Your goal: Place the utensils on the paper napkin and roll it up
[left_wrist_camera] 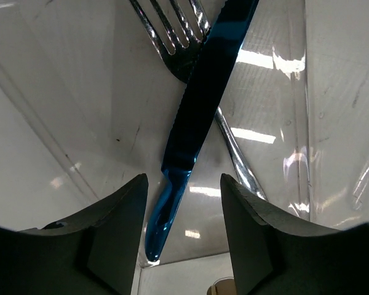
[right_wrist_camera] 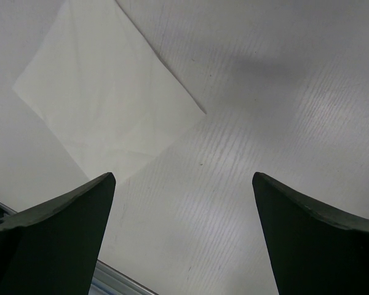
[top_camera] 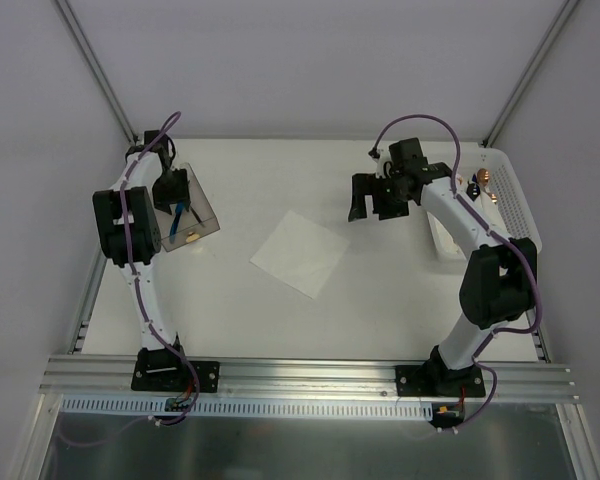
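Your left end effector [left_wrist_camera: 183,181] is down inside the clear plastic bin [left_wrist_camera: 61,123] with its jaws about half apart. It grips nothing, and a gap shows on each side. The blue knife [left_wrist_camera: 197,104] lies on the bin floor with its handle end right between the two fingers, and its serrated blade runs away ahead and slightly to the right. Ahead of the fingertips the knife crosses over a silver fork [left_wrist_camera: 172,31]. The fork's tines point away at the far left of the blade, and its handle slants back toward the right finger.

Your right end effector [right_wrist_camera: 183,178] hangs above the bare desk [right_wrist_camera: 283,123] with its jaws spread wide and nothing between them. The paper napkin [right_wrist_camera: 104,104] lies flat and unrolled on the desk, ahead of this end effector and to its left. No utensil is on the napkin. In the top view, a white basket [top_camera: 515,205] sits behind the right arm at the desk's edge.
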